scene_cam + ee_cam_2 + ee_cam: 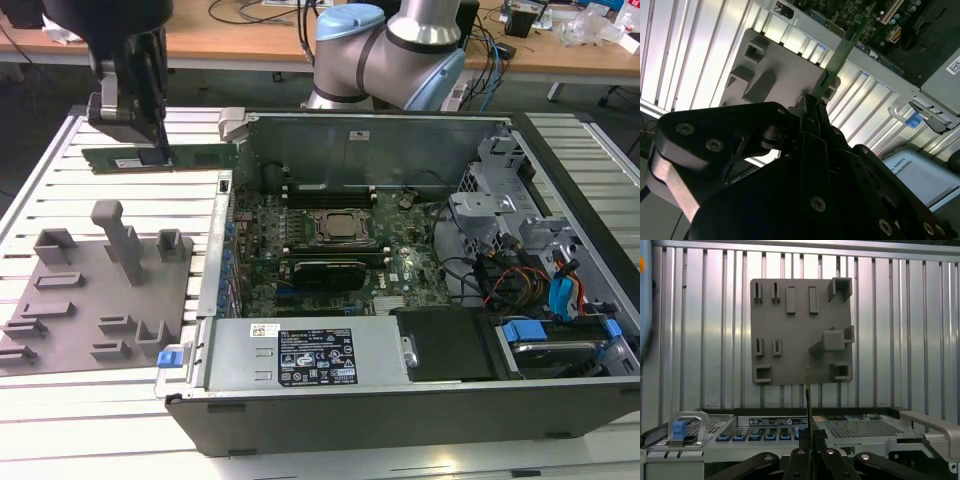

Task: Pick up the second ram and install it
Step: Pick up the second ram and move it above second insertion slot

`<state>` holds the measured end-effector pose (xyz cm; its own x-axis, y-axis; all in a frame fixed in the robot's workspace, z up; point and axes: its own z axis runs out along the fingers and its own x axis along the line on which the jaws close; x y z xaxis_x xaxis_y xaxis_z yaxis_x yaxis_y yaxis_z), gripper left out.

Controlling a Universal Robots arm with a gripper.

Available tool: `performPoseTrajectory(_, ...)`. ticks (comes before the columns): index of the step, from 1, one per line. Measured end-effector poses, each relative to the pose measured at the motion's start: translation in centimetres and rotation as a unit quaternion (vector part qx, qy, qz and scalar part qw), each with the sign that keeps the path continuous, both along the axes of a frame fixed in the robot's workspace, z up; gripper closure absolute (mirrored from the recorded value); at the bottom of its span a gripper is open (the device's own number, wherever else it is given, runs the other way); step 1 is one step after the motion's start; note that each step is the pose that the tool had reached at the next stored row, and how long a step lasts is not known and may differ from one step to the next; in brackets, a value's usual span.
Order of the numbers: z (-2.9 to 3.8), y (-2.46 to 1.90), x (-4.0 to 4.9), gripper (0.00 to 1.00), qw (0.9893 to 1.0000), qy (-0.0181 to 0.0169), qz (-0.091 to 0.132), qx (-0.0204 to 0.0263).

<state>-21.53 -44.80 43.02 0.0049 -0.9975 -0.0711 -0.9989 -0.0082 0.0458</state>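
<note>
Second ram (205, 154) is pinched edge-up between the closed fingers of your tool (160, 150), well above the slatted counter (60, 190) on the exterior view's left, just beside the open computer case (380, 135) and beyond the grey fixture plate (80, 300); it is not touching the counter.

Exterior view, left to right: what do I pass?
The gripper shut on the second ram → processor socket → grey drive cage → orange and blue cables.
</note>
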Motion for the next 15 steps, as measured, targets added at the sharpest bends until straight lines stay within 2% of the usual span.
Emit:
performPoseTrajectory(7, 0.00, 0.01, 3.10, 0.86, 1.0000, 0.0002, 0.000, 0.0000)
performPoseTrajectory(11, 0.00, 0.02, 4.54, 0.86, 1.0000, 0.0004, 0.000, 0.0000)
performPoseTrajectory(15, 0.00, 0.02, 5.62, 0.86, 1.0000, 0.0005, 0.000, 0.0000)
